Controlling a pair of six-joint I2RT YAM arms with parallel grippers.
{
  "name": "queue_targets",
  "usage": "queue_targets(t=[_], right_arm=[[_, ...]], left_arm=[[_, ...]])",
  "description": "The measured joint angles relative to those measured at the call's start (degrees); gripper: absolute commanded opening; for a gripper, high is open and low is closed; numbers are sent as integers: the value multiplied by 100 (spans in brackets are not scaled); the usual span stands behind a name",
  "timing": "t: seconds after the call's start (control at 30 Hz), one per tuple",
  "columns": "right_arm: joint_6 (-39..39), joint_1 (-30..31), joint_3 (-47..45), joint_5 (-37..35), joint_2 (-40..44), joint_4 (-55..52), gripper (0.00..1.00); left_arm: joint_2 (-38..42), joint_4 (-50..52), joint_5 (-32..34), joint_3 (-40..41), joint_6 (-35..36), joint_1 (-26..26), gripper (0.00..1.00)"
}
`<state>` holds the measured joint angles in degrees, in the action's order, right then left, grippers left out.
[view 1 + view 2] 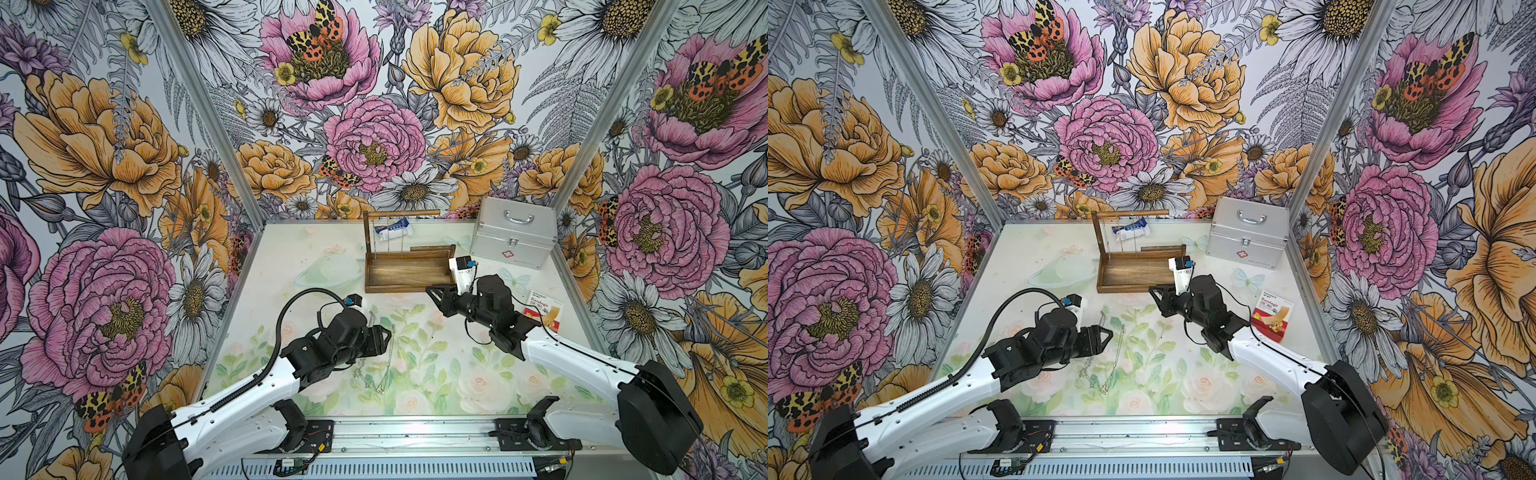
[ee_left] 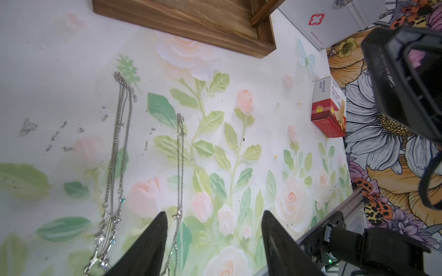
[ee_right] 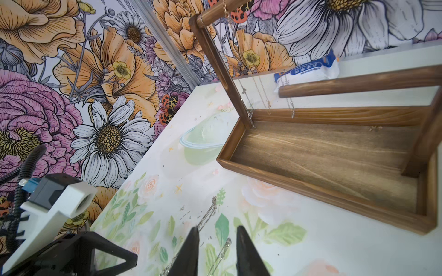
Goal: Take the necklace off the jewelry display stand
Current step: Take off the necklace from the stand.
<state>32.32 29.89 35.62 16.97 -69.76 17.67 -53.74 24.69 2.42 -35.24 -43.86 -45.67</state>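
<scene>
Left gripper (image 2: 214, 212), lower centre, jaws wide and empty, above a silver necklace (image 2: 179, 155) lying on the floral mat (image 2: 263, 114). Right gripper (image 3: 217, 228) is narrowly parted, empty. Thin chains (image 3: 250, 113) hang on the jewelry display stand (image 1: 409, 289), upper centre. Best to lift straight up, avoiding snagging the chain.

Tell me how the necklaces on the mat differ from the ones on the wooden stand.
The mat necklaces lie flat, stretched out; the stand necklaces hang from the top rod. The mat necklaces lie beside the left gripper, the stand necklaces farther back. All are thin chains.
</scene>
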Motion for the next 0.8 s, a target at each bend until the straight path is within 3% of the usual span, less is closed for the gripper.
queue_targets(t=[0.07,0.1,0.3,0.5,0.8], right_arm=[[72,-321,-155,269,9,341,31],[120,-501,-229,424,-22,518,32],[555,-1311,-398,1338,-780,1615,42],[874,-1541,-345,1945,-1357,2208,48],[1075,-1521,625,2173,-1878,2076,40]], left_arm=[[-39,-4,120,-98,212,155,97],[-74,-15,188,-149,313,205,99],[-227,-468,745,-120,658,479,99],[-332,-767,1294,146,562,691,99],[-437,-1220,1298,568,358,1099,99]])
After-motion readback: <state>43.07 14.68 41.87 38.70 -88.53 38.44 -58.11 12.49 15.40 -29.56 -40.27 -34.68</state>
